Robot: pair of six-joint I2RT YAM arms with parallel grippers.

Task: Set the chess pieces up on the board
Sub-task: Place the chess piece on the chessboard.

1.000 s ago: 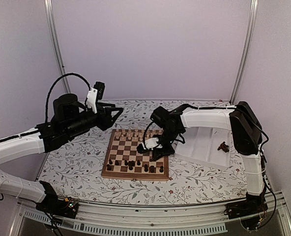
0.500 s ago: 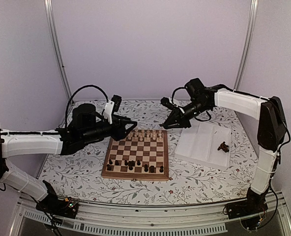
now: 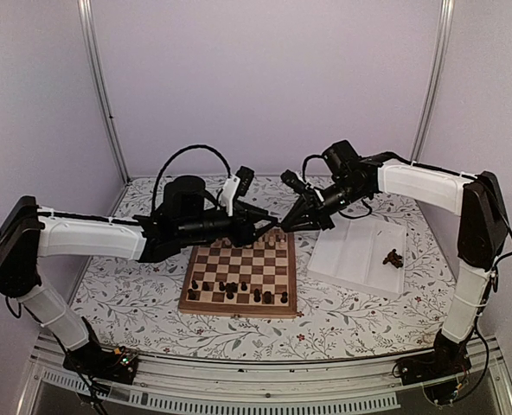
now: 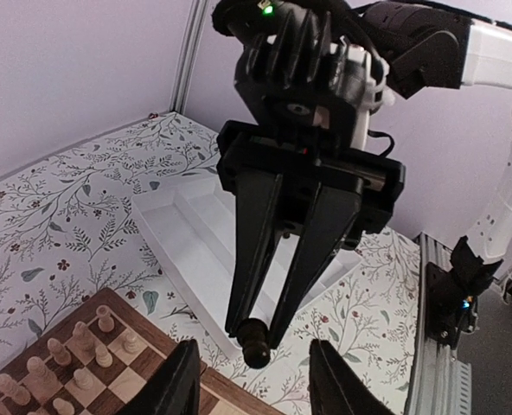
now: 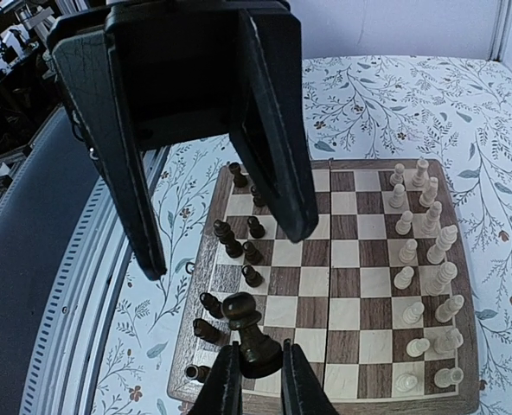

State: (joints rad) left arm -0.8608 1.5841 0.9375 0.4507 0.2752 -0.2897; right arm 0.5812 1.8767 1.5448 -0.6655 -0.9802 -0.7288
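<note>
Board: We see the board (image 3: 239, 270) lying flat on the table in front of both arms.
Tray: The white tray (image 3: 351, 251) lies just to the right of the board. A few dark pieces (image 3: 393, 257) sit in it.
Rows: More dark pieces stand along the board's near edge. The pale pieces (image 5: 429, 251) stand along its far edge.
Left gripper: The left gripper (image 5: 226, 249) is up in the air over the far side of the board. Its jaws are wide apart with nothing between them, and it points right.
Right gripper: The right gripper (image 4: 258, 333) points left, straight at the other one. It is pinched tight on one dark pawn (image 5: 249, 333).
Pawn: It is off the board, up in the air. We think it is held by its foot, with its round head sticking out of the fingertips.
What counts: The pawn is right in front of the left gripper's open gap, near it but not touching. Its long way points at that gripper. We think the left arm should take it, closing on the head end.
</note>
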